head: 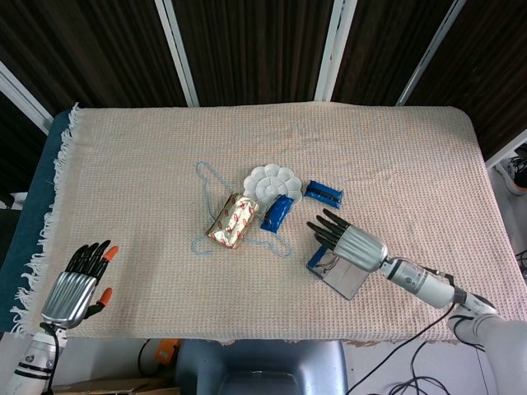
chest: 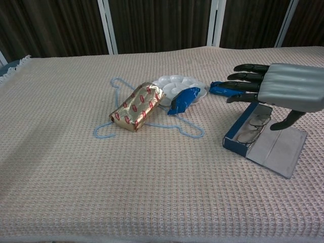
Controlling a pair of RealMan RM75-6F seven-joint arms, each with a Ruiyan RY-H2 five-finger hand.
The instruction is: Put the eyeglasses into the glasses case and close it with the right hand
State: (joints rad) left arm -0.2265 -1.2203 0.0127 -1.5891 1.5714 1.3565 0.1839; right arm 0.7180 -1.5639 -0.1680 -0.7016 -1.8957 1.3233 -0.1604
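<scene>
In the chest view the right hand (chest: 293, 91) runs off the right edge, so its wrist and arm are cut away. Beneath its fingers (chest: 245, 76) the far end of the open glasses case (chest: 266, 147) is almost wholly in view, and the eyeglasses (chest: 253, 129) show in full. Just beyond the fingertips, a blue packet (chest: 218, 89) is partly hidden. The left hand (head: 70, 288) appears only in the head view, its arm cut at the bottom edge.

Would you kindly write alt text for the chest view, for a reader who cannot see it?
The right hand, fingers spread, hovers above an open blue glasses case with the eyeglasses lying inside. To the left on the woven tablecloth are a gold-wrapped packet, a blue hanger and a white palette.
</scene>
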